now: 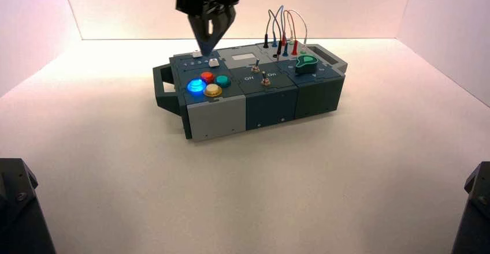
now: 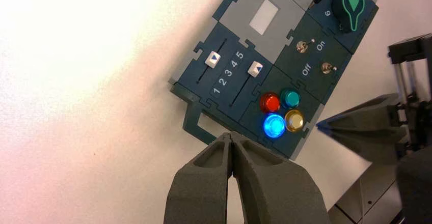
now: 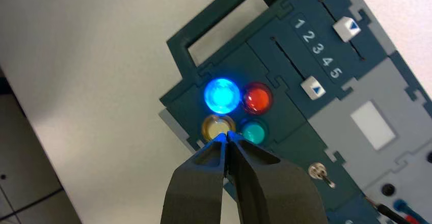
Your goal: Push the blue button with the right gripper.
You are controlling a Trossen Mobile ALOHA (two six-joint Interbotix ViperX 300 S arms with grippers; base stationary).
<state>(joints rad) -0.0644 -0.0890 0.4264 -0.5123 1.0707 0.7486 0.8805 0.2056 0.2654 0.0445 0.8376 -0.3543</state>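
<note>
The small round domed blue button (image 1: 196, 86) glows bright blue at the near-left corner of the dark teal box (image 1: 271, 101) that stands on the white tabletop (image 1: 289, 179), in a cluster of four with a red button (image 1: 207, 76), a teal-green button (image 1: 223, 81) and a yellow button (image 1: 212, 90); it sits beside the box's handle end. The right claw (image 3: 226, 135), black and angular with two tapering fingers, has its fingers pressed together to a single point and grips nothing. In the right wrist view its tip lies over the gap between the yellow and teal-green buttons, and in the high view it hangs just above the box, so it does not touch the blue button. The left claw (image 2: 232, 137) is likewise closed to a point and empty, held off the handle end of the box. Since the button is lit, the step in hand could be either the approach or the lift after a press; I cannot tell which. If a press is still to come, the tip must shift across towards the handle side, centre over the blue dome, then come straight down without brushing the yellow neighbour.
</note>
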